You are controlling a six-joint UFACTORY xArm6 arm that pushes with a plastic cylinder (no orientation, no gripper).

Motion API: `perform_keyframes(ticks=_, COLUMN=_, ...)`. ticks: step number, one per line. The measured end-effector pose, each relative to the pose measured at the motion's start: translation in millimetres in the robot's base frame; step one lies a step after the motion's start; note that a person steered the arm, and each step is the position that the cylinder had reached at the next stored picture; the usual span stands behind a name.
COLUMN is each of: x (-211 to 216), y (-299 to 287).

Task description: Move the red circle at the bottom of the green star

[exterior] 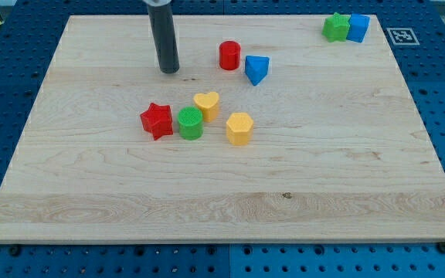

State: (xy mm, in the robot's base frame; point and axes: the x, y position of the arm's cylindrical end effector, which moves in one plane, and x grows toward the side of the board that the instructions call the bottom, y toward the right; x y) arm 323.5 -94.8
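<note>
a: where do things stand on the counter (91, 193)?
b: no claw to open or close. my tip (170, 71) is left of the red circle (229, 55); green star (334, 27) far top right.
a: the push?
b: rightward, skirting the blue triangle (257, 69), stopping below the star, clear of the blue block (358, 27).

Rod (163, 35) upper part cut off by view's top edge; green star (334, 27) partly hidden behind blue block (358, 27).
</note>
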Motion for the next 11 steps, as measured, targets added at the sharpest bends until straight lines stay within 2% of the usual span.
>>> perform_keyframes(ticks=1, x=-13.1, y=11.2)
perform_keyframes(ticks=6, x=-15.0, y=157.1)
perform_keyframes(ticks=8, x=8.2, y=188.6)
perform_keyframes(ticks=11, x=8.6, y=269.3)
